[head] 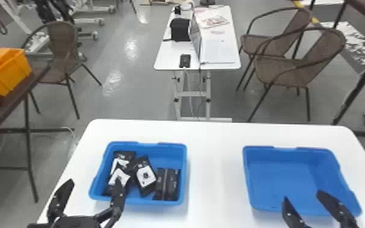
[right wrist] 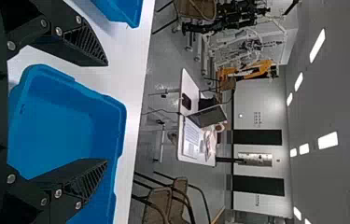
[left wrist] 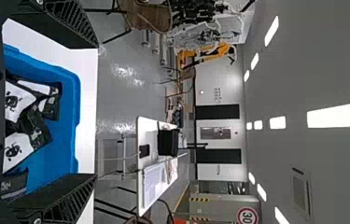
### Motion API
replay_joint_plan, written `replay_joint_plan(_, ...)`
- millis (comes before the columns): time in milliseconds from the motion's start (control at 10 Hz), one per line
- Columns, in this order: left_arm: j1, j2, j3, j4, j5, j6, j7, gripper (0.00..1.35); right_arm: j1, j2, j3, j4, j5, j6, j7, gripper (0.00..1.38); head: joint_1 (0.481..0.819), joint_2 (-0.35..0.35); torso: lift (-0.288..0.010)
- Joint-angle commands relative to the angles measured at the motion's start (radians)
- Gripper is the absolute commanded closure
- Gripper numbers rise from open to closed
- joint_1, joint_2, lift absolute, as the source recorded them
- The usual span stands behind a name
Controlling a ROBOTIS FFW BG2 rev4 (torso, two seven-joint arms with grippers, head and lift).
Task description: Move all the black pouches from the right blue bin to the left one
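Observation:
In the head view my left gripper (head: pixel 91 189) is open at the near left side of the left blue bin (head: pixel 172 146). That bin holds several black pouches, some with white labels, such as the pouch (head: pixel 145 176), and dark ones (head: pixel 165 184) at its right side. The right blue bin (head: pixel 285 179) has a bare floor. Over its near edge my right gripper (head: pixel 301 197) stands open with nothing between its fingers. In the left wrist view the open left gripper (left wrist: pixel 95 111) faces the labelled pouches (left wrist: pixel 21 144). The right wrist view has the open right gripper (right wrist: pixel 107 112) by the right bin (right wrist: pixel 65 123).
Both bins stand on a white table (head: pixel 215 169), with a strip of tabletop between them. Beyond it are a smaller white table (head: pixel 175 62) with a box, brown chairs (head: pixel 288 66), and an orange bin (head: pixel 7 72) on a dark table at the left.

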Motion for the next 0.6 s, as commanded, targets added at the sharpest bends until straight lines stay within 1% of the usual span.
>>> replay_joint_plan(0, 0.000, 0.001, 0.000, -0.001, 0.002, 0.003, 0.000, 0.03, -0.001, 0.001, 0.000, 0.001, -0.002, -0.001, 0.000, 0.32, 0.695, 0.085, 0.000)
replay_joint_plan(500, 0.002, 0.002, 0.000, -0.001, 0.005, 0.003, 0.000, 0.03, -0.002, 0.001, 0.000, 0.004, -0.007, -0.001, 0.002, 0.32, 0.695, 0.086, 0.000)
